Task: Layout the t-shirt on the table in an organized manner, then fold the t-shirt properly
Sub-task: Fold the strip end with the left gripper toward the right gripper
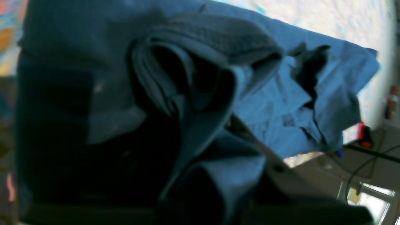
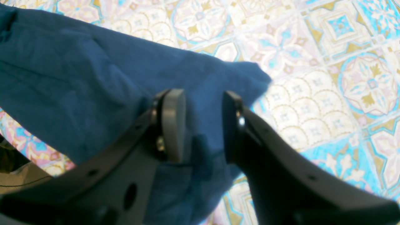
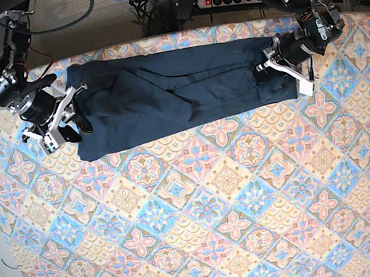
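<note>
T-shirt (image 3: pixel 177 93) lies stretched as a long band across the far part of the table (image 3: pixel 209 234), right gripper (image 2: pixel 201 125) at its left end with fingers parted over cloth, left gripper (image 3: pixel 285 63) at right end, finger state unclear.

One t-shirt (image 3: pixel 177 93), one table (image 3: pixel 208 228) — and two claws: left (image 3: pixel 284 67), right (image 3: pixel 67 118).

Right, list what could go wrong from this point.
1. The left gripper has bunched cloth of the t-shirt around its fingers; pulling away may drag that end out of line.
2. The right gripper stands open astride the other end's hem, so a poor pinch could miss a layer.
3. Diagonal creases mid-shirt could get folded in.
</note>
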You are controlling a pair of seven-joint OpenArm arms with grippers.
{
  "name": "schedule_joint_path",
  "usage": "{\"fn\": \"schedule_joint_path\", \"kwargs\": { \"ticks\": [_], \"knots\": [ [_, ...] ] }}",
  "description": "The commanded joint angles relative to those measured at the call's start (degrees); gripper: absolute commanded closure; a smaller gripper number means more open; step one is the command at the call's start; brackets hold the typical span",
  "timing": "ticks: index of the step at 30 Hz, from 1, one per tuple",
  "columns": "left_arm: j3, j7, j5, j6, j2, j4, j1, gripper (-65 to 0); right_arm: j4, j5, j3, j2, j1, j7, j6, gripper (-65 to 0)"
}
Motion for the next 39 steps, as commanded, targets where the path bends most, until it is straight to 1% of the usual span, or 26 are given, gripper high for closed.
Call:
{"fn": "schedule_joint_path", "kwargs": {
  "ticks": [1,4,6,8,10,13,15,18,20,23,26,29,33,37,39],
  "knots": [
    [-0.2,-0.3,-0.9,-0.2,-0.6,0.8,-0.3,-13.5,1.0,1.1,0.3,0.8,0.4,1.3,0.1,-19.6],
    [-0.1,-0.3,-2.0,-0.4,-0.5,0.9,-0.3,-26.6,1.0,1.0,0.3,0.8,0.4,1.3,0.1,-19.6],
    [-0.1,-0.3,-5.1,-0.4,-0.7,0.9,-0.3,-32.4,1.0,1.0,0.3,0.8,0.3,1.3,0.1,-19.6],
    [-0.3,-0.3,-9.3,-0.4,-1.0,0.9,-0.3,-36.1,1.0,1.0,0.3,0.8,0.3,1.3,0.1,-19.6],
    [-0.1,-0.3,-14.5,-0.4,-2.8,1.8,-0.2,-36.6,1.0,1.0,0.3,0.8,0.4,1.3,0.1,-19.6],
    [-0.2,-0.3,-20.1,-0.4,-3.5,3.9,-0.2,-36.6,1.0,1.0,0.3,0.8,0.4,1.3,0.1,-19.6],
    [-0.2,0.0,-22.2,-0.4,-3.5,5.1,-0.2,-36.8,1.0,1.0,0.3,0.8,0.4,1.3,0.1,-19.6],
    [-0.3,0.0,-23.7,-0.5,-3.5,6.4,-0.2,-36.6,1.0,1.0,0.3,0.8,0.4,1.3,0.1,-19.6],
    [-0.4,0.0,-23.5,-0.5,-3.7,6.5,-0.2,-36.6,1.0,1.0,0.3,0.8,0.4,1.3,0.1,-19.6],
    [-0.5,-0.1,-22.6,-0.5,-7.1,6.4,-0.2,-36.5,1.0,1.0,0.0,0.9,0.0,0.8,0.1,-19.7],
    [-0.5,-0.3,-18.8,-0.5,-11.2,6.5,-0.2,-36.5,0.9,0.9,0.1,0.9,0.4,-3.7,0.1,-19.9],
    [-1.5,-0.3,-17.4,-0.4,-14.1,6.5,-0.2,-36.5,0.1,0.9,0.3,0.8,0.5,-4.9,0.1,-19.9],
    [-6.4,-0.1,-17.1,-0.4,-14.4,6.2,0.3,-36.5,-6.3,0.9,0.3,0.8,0.7,-5.1,0.1,-20.0],
    [-6.8,-0.2,-17.1,-0.4,-14.4,6.2,0.7,-36.5,-12.6,0.9,0.4,0.8,6.8,-5.1,0.1,-20.0],
    [-6.8,-0.2,-17.1,-0.4,-14.4,6.1,0.7,-36.5,-15.9,0.9,1.4,0.8,8.2,-5.1,0.1,-20.7]
  ]
}}
